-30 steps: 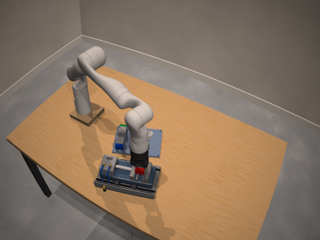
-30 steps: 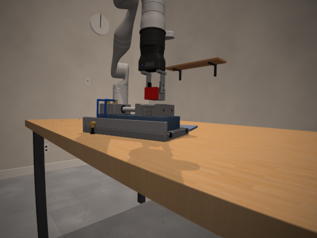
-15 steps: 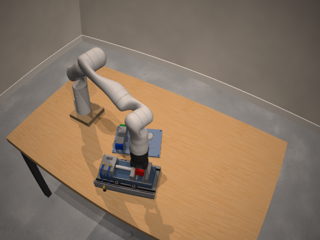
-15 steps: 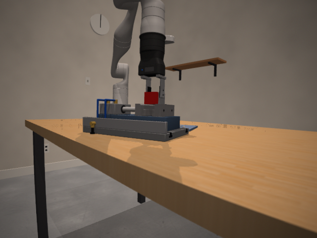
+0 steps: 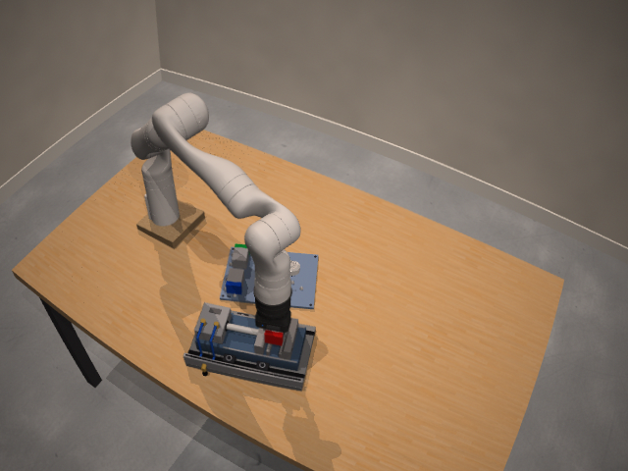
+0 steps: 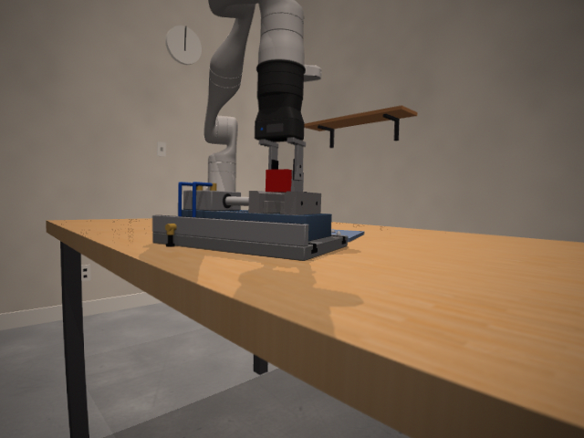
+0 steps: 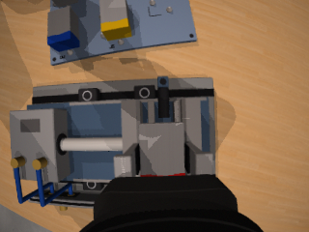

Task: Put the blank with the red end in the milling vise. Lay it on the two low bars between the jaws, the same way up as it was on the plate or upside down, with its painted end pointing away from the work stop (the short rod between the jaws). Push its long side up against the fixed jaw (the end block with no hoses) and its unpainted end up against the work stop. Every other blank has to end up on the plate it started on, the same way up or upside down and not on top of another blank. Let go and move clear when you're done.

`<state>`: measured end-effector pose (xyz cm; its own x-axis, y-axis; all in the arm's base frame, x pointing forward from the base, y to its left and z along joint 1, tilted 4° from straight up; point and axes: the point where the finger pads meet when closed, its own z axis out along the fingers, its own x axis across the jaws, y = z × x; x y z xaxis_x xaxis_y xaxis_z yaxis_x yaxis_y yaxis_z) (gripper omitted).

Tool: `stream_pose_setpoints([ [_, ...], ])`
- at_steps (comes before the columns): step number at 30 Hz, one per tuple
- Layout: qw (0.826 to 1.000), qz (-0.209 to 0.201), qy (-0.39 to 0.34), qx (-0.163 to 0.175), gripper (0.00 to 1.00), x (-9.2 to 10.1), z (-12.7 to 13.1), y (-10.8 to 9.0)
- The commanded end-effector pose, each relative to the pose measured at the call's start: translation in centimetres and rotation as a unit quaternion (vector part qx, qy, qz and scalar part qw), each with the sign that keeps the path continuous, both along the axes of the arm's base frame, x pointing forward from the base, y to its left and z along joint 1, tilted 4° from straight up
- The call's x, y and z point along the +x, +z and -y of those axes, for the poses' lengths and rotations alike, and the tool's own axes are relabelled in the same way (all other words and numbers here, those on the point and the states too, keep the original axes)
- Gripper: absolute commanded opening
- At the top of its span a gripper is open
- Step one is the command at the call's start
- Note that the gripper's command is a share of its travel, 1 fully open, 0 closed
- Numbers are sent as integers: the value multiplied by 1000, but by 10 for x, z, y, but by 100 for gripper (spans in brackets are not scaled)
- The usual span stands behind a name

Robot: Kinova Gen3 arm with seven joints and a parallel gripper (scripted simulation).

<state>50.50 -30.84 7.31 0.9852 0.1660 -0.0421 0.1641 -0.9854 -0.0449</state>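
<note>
My gripper [image 6: 286,175] is shut on the blank with the red end [image 6: 278,180] and holds it level, straight over the milling vise [image 6: 249,221]. The blank's underside is about at the height of the jaw tops. In the wrist view the grey blank [image 7: 162,147] hangs between the moving jaw [image 7: 130,141] and the fixed jaw [image 7: 204,134]. Its red end points toward the camera, and its bare end points at the dark work stop [image 7: 164,100]. The red end also shows from above [image 5: 274,337]. I cannot tell whether the blank touches the low bars.
The hose block [image 7: 35,145] with blue hoses and a white piston rod [image 7: 91,145] is on the vise's left.
</note>
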Motion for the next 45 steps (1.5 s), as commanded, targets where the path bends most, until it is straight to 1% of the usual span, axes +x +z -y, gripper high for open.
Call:
stream_pose_setpoints([
  [1, 1000, 2, 0, -1, 0, 1, 1, 2],
  [26, 1000, 1, 0, -1, 0, 1, 1, 6],
  [45, 1000, 1, 0, -1, 0, 1, 1, 4],
])
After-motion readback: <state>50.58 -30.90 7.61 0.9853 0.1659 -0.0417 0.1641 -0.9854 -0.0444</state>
